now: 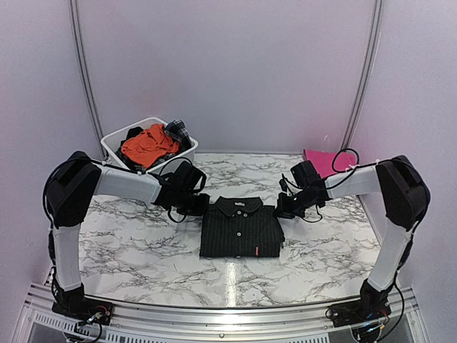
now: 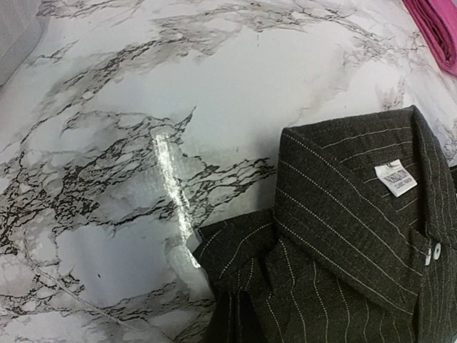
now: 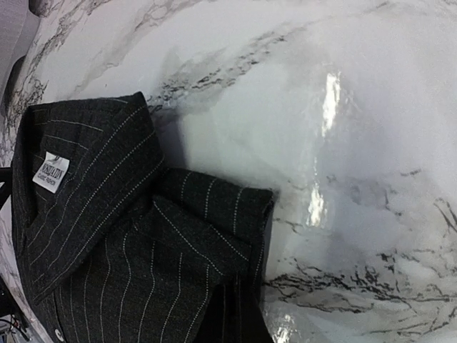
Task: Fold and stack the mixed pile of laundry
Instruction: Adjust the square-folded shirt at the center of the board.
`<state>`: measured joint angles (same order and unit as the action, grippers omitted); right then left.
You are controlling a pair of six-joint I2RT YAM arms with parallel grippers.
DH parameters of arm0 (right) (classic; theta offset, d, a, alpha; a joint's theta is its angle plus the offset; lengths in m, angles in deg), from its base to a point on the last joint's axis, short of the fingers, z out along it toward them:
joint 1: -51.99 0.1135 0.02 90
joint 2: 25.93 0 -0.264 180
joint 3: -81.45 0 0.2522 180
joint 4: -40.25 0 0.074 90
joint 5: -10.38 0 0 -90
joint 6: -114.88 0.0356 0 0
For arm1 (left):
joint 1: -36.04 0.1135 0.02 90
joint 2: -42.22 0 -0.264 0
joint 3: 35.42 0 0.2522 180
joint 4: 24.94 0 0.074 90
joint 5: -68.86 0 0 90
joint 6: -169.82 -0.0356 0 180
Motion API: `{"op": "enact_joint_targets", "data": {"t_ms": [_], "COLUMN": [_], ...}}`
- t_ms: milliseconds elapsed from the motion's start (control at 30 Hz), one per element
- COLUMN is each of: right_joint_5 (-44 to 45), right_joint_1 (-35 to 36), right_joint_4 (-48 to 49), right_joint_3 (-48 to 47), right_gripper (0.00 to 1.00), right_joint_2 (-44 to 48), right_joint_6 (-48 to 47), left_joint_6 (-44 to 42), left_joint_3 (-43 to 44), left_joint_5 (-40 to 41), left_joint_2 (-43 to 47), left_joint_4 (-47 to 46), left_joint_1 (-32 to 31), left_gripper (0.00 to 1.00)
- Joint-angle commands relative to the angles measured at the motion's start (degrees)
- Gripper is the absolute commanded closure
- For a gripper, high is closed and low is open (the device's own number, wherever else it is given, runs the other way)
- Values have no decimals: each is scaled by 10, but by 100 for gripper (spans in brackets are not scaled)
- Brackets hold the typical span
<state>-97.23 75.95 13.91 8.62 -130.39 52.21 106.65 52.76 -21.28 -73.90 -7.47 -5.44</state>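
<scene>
The black pinstriped shirt [image 1: 240, 227] lies folded and buttoned in the middle of the marble table, collar away from the arms. My left gripper [image 1: 201, 208] is shut on its left shoulder corner; in the left wrist view the cloth [image 2: 335, 236] bunches into the jaws at the bottom edge. My right gripper [image 1: 283, 209] is shut on the right shoulder corner, where the fabric [image 3: 143, 257] puckers toward the jaws. The fingers themselves show in front of the cloth in both wrist views. An orange garment [image 1: 146, 146] and a dark plaid piece [image 1: 178, 131] lie in the tub. A magenta-pink cloth [image 1: 323, 161] lies folded at the back right.
The white plastic tub [image 1: 114, 148] stands at the back left, just behind the left arm. Marble tabletop [image 1: 143, 250] surrounds the shirt. The pink cloth's edge [image 2: 437, 28] shows in the left wrist view's top right corner. White walls close in the back and sides.
</scene>
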Motion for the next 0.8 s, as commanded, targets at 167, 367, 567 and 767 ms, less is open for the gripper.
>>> {"op": "enact_joint_targets", "data": {"t_ms": [167,367,567,767], "right_joint_5": [-29,-94,-138,-131], "right_joint_1": [-6,-16,-21,-22], "right_joint_4": [-26,-41,39,107], "right_joint_3": [-56,20,162,230], "right_gripper": [56,43,58,68], "right_joint_2": [62,155,230,201], "right_joint_6": [-10,30,108,139], "left_joint_6": [-91,-259,-394,-391], "left_joint_3": [-40,-50,-10,33], "left_joint_5": [39,15,-9,-24], "left_joint_2": [104,146,92,39], "left_joint_4": [-31,-19,-17,-32], "left_joint_1": [-18,-115,-219,-233], "left_gripper": [26,18,32,37]}}
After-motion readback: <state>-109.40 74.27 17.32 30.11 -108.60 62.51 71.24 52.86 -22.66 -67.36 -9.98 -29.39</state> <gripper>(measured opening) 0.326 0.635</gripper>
